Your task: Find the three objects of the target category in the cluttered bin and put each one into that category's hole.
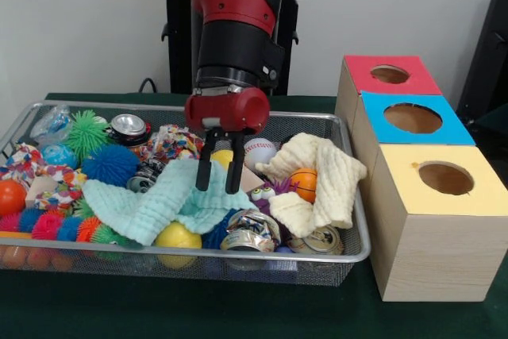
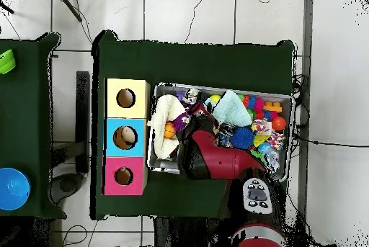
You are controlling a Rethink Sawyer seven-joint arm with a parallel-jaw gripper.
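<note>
My gripper hangs open over the wire bin, its black fingers just above a pale teal cloth, with nothing held. A yellow ball shows behind the fingers and a baseball lies to their right. Crushed cans lie at the bin's back left and front. An orange ball nests in a cream cloth. Three boxes with round holes stand right of the bin: red, blue, yellow. In the overhead view the arm hides the gripper.
Spiky rubber balls, green and blue, fabric scraps and small balls crowd the bin's left half. In the overhead view the boxes stand left of the bin. A side table holds a blue bowl.
</note>
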